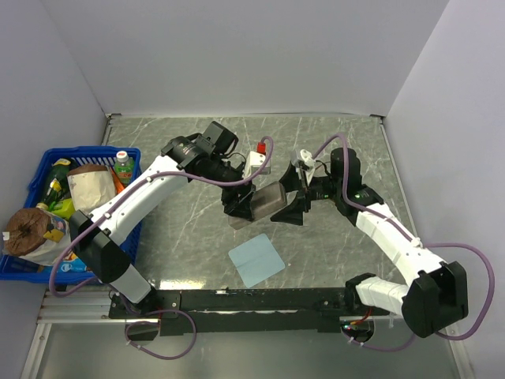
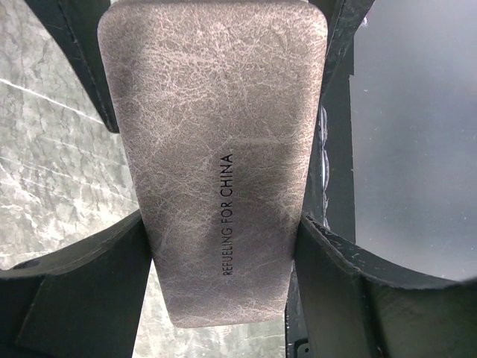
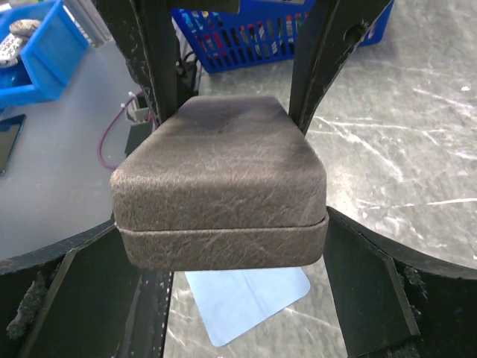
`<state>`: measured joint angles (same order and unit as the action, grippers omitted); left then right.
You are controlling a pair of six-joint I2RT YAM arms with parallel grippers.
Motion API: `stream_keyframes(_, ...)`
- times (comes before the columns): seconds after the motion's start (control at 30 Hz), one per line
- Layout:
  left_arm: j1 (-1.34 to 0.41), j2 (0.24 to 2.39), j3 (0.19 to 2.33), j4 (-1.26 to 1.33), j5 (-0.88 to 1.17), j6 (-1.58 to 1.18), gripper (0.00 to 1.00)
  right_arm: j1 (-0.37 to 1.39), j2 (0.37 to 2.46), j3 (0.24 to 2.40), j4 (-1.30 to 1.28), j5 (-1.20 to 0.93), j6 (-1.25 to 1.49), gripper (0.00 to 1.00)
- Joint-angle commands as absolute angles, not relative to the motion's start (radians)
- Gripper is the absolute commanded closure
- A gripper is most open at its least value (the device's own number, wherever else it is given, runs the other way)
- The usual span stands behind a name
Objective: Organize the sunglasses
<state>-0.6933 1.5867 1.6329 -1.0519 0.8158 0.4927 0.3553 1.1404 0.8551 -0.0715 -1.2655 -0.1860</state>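
Observation:
The grey-brown case (image 1: 269,200) is closed and held above the table between both grippers. My left gripper (image 1: 241,208) is shut on its left end. In the left wrist view the case (image 2: 216,142) fills the frame and my left gripper (image 2: 222,250) presses both its long sides. My right gripper (image 1: 290,210) is open around the other end. In the right wrist view the case (image 3: 220,175) sits between the jaws of my right gripper (image 3: 222,250). The sunglasses are hidden in every view.
A light blue cloth (image 1: 256,264) lies flat on the table in front of the case and shows under it in the right wrist view (image 3: 250,298). A blue basket (image 1: 82,152) full of groceries stands at the left edge. Walls close the table at the back and sides.

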Motion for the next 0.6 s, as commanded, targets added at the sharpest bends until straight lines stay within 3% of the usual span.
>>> stream_keyframes(0.0,-0.695,1.559,1.678,-1.006,0.881,0.486,0.52,0.364,1.117,0.822,0.126,-1.289,-0.066,0.0)
stream_keyframes(0.57,-0.695,1.577,1.69,-0.997,0.887,0.471,0.52,0.382,1.149,0.756,0.356,-1.313,0.136,0.0)
